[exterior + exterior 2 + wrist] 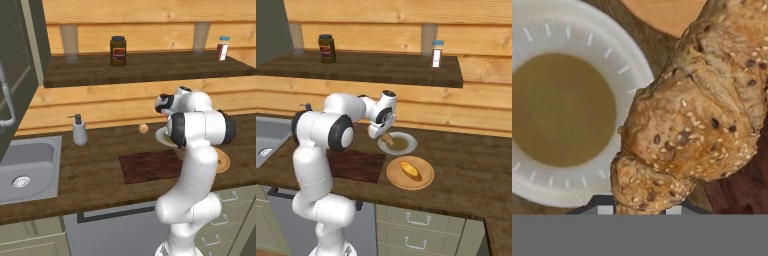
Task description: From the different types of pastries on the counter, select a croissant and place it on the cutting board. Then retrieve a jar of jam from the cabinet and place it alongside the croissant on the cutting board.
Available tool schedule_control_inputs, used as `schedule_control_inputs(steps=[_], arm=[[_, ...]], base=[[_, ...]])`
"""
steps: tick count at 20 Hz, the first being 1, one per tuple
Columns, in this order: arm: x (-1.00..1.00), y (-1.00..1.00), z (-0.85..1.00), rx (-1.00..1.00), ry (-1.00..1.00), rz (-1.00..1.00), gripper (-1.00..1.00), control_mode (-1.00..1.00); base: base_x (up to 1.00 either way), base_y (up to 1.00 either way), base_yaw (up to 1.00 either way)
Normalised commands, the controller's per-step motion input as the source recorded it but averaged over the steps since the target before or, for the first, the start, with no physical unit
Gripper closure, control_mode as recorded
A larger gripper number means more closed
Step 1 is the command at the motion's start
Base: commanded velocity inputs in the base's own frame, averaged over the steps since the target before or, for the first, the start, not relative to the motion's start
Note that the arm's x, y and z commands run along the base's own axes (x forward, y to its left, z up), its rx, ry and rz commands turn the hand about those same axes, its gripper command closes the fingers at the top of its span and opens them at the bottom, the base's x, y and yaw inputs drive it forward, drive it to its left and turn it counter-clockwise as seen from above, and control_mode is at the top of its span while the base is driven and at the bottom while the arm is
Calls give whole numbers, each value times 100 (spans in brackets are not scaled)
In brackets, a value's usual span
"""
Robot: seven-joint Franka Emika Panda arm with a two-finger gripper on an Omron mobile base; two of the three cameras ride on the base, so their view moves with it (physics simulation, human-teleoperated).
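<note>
My pincer (pixel 387 137) is closed down tight on the croissant (pixel 697 120); in the hand view the seeded croissant sits right between my fingertips (pixel 604 210), its lower end at the tips. In the right base view the croissant (pixel 387 138) hangs at the near-left rim of the white plate (pixel 406 147), just above it; can't tell if it's touching the rim. The plate has a brownish centre and sits on the desk (pixel 466 165).

Landmark = cutting board (pixel 150 166), dark brown, flat on the desk. White plate is just past the board's far right corner. Wooden plate (pixel 423 180) with a yellowish pastry (pixel 410 169) on it sits right of the board, touching or nearly touching its right edge. A small round pastry (pixel 144 128) lies on the desk beyond the board, toward the wall. Soap dispenser (pixel 79 130) is left of the board and further back, and the sink (pixel 25 170) is further left still. Board itself is bare.

Shelf (pixel 140 67) above and behind the board: jam jar (pixel 118 51), dark with black lid, upright, roughly over the board's left side. Shaker (pixel 222 48) with pale blue cap, upright, well to the right on the same shelf.
</note>
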Motion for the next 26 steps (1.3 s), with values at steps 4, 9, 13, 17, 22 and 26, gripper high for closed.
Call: schedule_control_inputs(steps=[4,9,13,17,22,26], arm=[[-75,33,24,0,-17,26,100,-100],[-37,47,48,-12,-12,41,100,-100],[-28,39,37,-14,-8,46,100,-100],[-9,8,30,-4,1,55,100,-100],[-12,3,16,-3,13,61,100,-100],[-36,1,15,-15,4,52,100,-100]], base=[[0,0,0],[0,0,0],[0,0,0],[0,0,0],[0,0,0],[0,0,0]])
